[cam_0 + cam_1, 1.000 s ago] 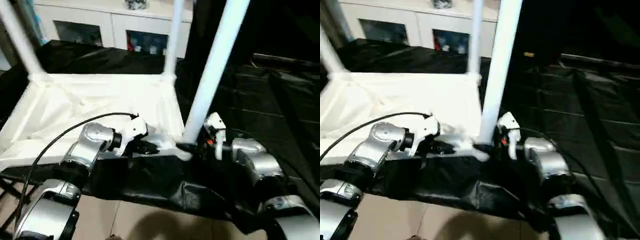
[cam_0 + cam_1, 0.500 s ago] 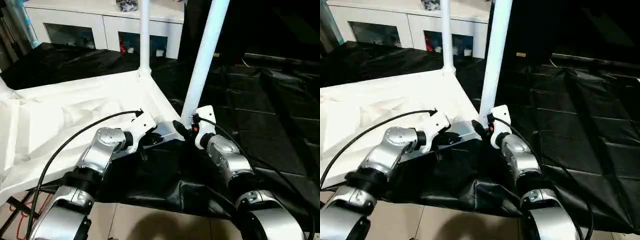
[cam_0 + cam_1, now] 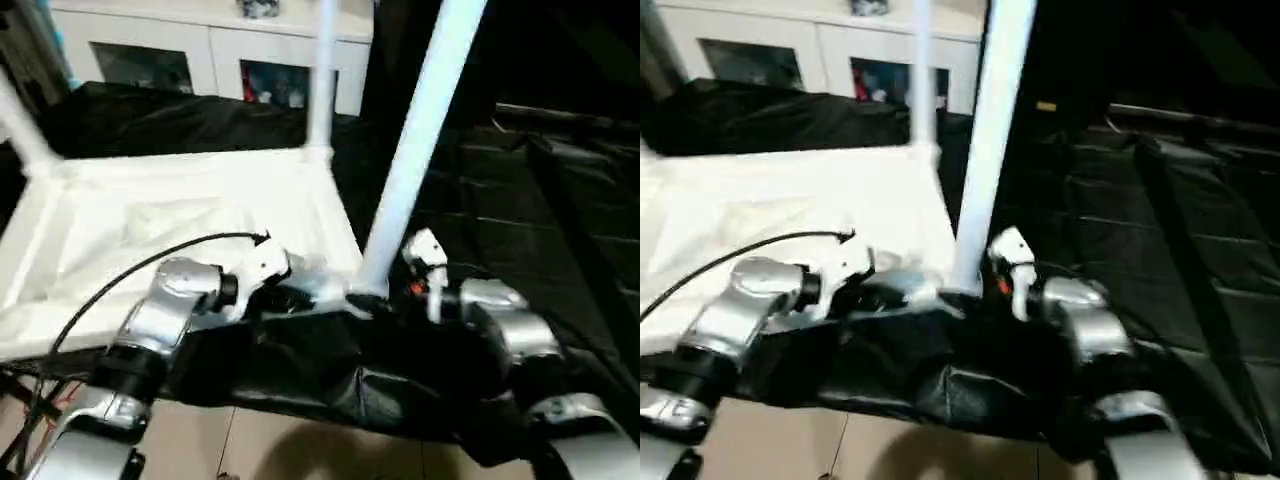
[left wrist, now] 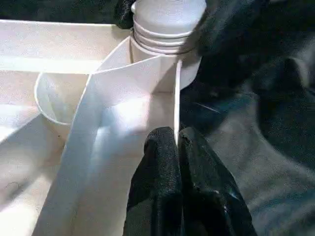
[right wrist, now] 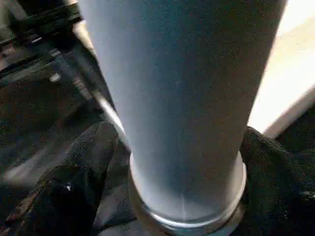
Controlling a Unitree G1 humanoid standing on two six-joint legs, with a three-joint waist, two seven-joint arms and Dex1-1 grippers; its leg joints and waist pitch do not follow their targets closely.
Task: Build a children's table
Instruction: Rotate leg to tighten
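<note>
Between the two claws stands the near-corner leg (image 3: pixel 415 160) of the children's table (image 3: pixel 190 215), whose top lies upside down on a black-draped bench (image 3: pixel 540 190) with its ribbed underside facing up. The left claw (image 4: pixel 178 147) is pinched together on the thin upright rim wall (image 4: pixel 176 98) of the top, just beside the corner socket (image 4: pixel 167 59); that grip looks meant to hold the top steady while the leg is worked. The right claw (image 5: pixel 184 187) sits at the base of this leg, one black finger (image 5: pixel 91 167) on each side of it, clamped around the round shaft just above the socket collar. Held so low, the claw can probably press or twist the leg down into its seat without tipping it.

Beyond the claws, a second leg (image 3: pixel 320 75) rises from the far corner, and a third (image 3: pixel 22 130) from the corner beyond the left claw. Further off stands a white cabinet (image 3: pixel 200 50) with glass fronts.

By my judgement the leg in hand is being seated; whether it is fully home cannot be told.
</note>
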